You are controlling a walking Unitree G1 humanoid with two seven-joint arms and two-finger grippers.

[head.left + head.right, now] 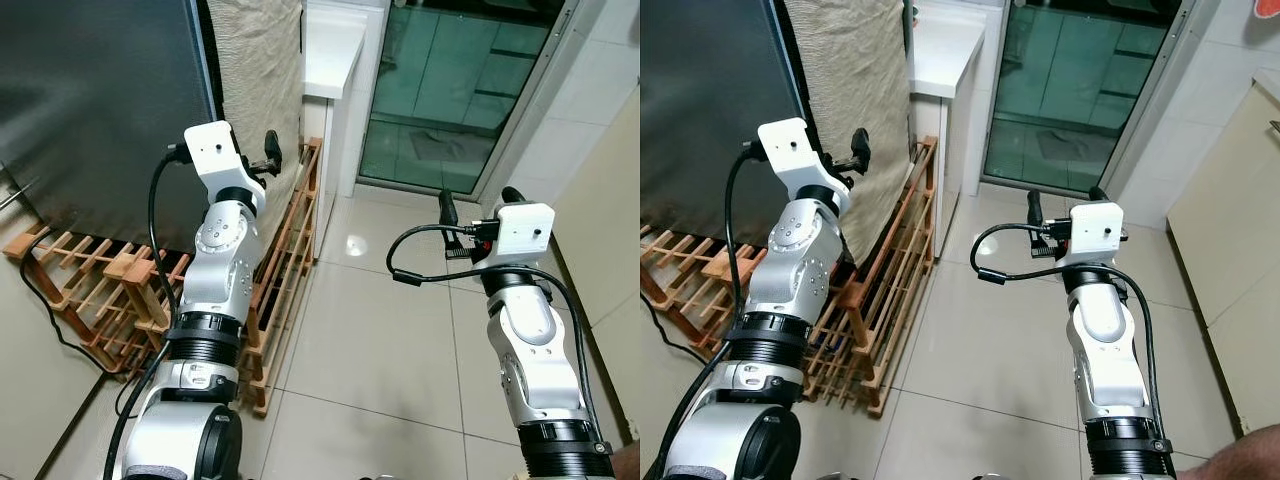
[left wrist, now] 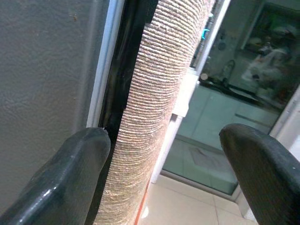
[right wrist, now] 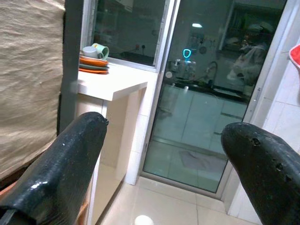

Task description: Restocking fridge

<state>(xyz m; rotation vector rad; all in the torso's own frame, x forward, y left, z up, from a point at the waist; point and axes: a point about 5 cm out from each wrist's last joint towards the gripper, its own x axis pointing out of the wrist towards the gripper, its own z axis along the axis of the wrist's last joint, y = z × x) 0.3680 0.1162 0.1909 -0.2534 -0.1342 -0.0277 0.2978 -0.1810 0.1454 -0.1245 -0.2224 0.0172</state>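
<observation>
Left eye view shows the fridge (image 1: pixel 90 110), big and dark grey, standing at the robot's left with its door closed. A rough beige cloth (image 1: pixel 255 80) hangs down the fridge's side, and a wooden rack (image 1: pixel 280 280) stands low by it on the tiled floor (image 1: pixel 380 340).

The left claw (image 1: pixel 268 155) is up near the edge of the fridge, just beside the cloth. Its two black fingers (image 2: pixel 61 178) are wide apart and hold nothing. The right claw (image 1: pixel 478 208) hangs out over the floor, well apart from the fridge. Its fingers (image 3: pixel 65 164) are wide apart too, with nothing in them.

Farther off is a white desk (image 3: pixel 112 84) with plates and a cup (image 3: pixel 93 58) on it, then a glass door (image 1: pixel 450 90).

I think the door must be opened first. The left claw could grab the cloth and not the door edge, because they sit so close. The robot's feet could also bump the rack.
</observation>
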